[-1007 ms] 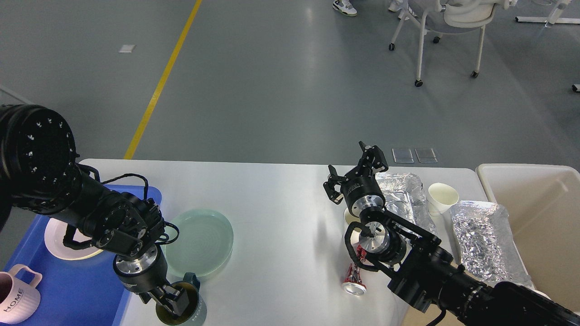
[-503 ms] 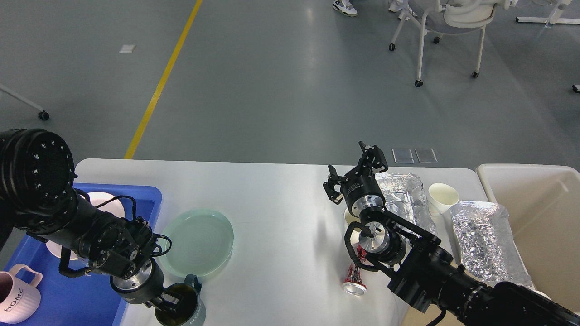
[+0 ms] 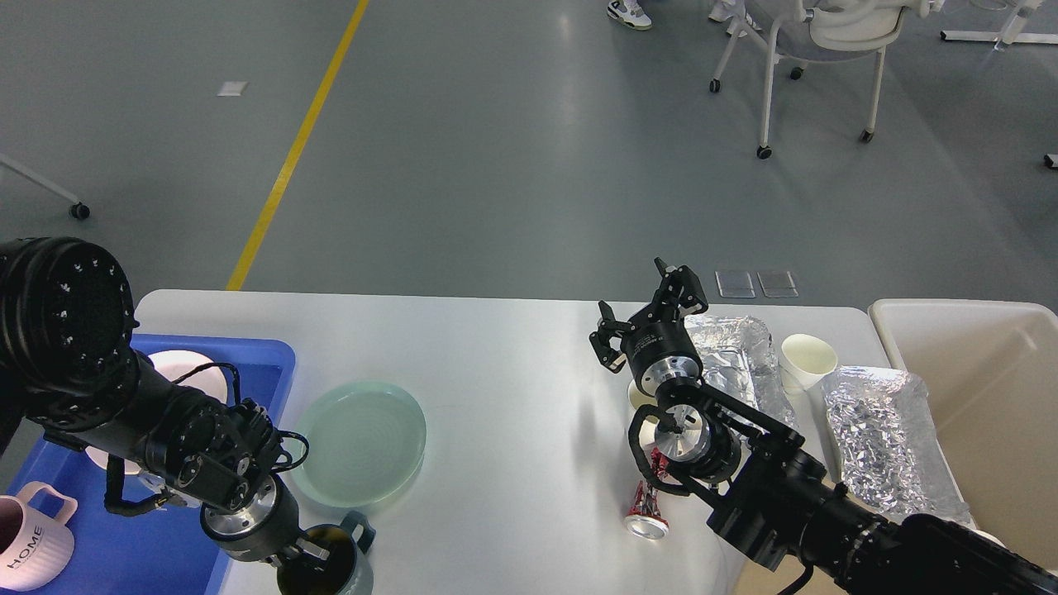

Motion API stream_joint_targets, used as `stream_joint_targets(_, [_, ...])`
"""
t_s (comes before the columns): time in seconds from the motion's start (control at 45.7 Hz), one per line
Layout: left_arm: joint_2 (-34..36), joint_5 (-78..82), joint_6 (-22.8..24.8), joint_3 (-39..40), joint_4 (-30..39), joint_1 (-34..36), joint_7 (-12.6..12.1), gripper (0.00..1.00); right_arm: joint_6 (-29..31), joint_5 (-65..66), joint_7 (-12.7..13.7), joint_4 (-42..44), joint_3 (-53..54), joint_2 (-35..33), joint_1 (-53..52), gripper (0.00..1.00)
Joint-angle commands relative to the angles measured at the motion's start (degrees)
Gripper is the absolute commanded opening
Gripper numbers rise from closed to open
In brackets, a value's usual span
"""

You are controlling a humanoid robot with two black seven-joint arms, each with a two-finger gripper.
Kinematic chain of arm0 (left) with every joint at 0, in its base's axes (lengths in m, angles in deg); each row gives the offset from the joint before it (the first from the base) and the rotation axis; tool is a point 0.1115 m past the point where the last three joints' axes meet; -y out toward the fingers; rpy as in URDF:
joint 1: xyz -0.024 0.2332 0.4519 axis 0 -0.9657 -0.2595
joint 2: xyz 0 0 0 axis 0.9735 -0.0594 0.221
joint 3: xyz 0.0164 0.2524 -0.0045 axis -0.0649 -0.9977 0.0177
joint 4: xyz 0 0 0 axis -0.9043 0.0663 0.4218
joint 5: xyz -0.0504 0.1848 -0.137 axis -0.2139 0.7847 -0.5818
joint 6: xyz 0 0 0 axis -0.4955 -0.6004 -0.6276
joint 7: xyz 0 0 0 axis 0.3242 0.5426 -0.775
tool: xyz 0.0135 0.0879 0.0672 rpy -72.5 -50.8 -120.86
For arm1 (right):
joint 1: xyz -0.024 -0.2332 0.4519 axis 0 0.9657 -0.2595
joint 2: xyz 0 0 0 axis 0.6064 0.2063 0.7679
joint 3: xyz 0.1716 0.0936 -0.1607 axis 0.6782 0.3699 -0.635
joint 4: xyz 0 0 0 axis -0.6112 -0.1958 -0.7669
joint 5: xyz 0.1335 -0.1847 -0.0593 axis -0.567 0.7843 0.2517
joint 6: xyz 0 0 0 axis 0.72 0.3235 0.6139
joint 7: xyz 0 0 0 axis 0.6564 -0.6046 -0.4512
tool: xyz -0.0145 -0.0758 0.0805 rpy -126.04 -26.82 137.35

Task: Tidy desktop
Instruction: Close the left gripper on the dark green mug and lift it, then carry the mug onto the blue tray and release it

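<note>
The desktop (image 3: 512, 397), a wide white surface with rounded corners, fills the lower middle of the view, its far edge against grey floor. On its left end sits a blue tray (image 3: 248, 355) holding a white plate (image 3: 194, 372) and a pink mug (image 3: 29, 545). Just right of the tray lies a pale green plate (image 3: 364, 442). At the near edge below that plate stands a dark mug (image 3: 326, 562), and the left gripper (image 3: 302, 560) reaches down into its mouth; I cannot tell whether the fingers are clenched on the rim or released, since they are dark and partly hidden.

On the right half, the right gripper (image 3: 649, 310) hangs above the surface with its fingers spread apart, grasping nothing. Beside it lie a foil tray (image 3: 736, 351), a white paper cup (image 3: 806, 359) and a second foil parcel (image 3: 876, 438). A crushed red can (image 3: 646, 512) lies near the front edge under the right arm. A cream bin (image 3: 984, 388) stands past the right end.
</note>
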Motion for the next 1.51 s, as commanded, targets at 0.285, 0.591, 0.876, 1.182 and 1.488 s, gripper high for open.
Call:
stream_joint_targets(0.285, [1.85,0.08,0.49,-0.01,0.22,0.96,0.26,0.0,0.0,0.0,0.0,0.0,0.02,-0.09,0.0,1.0])
stream_joint_targets(0.591, [10.02,0.43,25.17,0.78,0.66,20.99,0.61,0.0,0.0,0.0,0.0,0.09,0.02,0.0,0.0,1.0])
stream_joint_targets(0.876, [13.01,0.52,41.52,-0.27,0.57,40.86,6.59,0.0,0.0,0.0,0.0,0.09,0.02,0.0,0.0,1.0])
stream_joint_targets(1.182, [14.07,1.05,39.79,-4.49,-0.4,36.05,6.15,0.0,0.0,0.0,0.0,0.09,0.02,0.0,0.0,1.0])
stream_joint_targets(1.488, [17.41,1.31,15.62,-10.38,-1.54,14.95,4.39,0.0,0.0,0.0,0.0,0.09,-0.07,0.0,0.0,1.0])
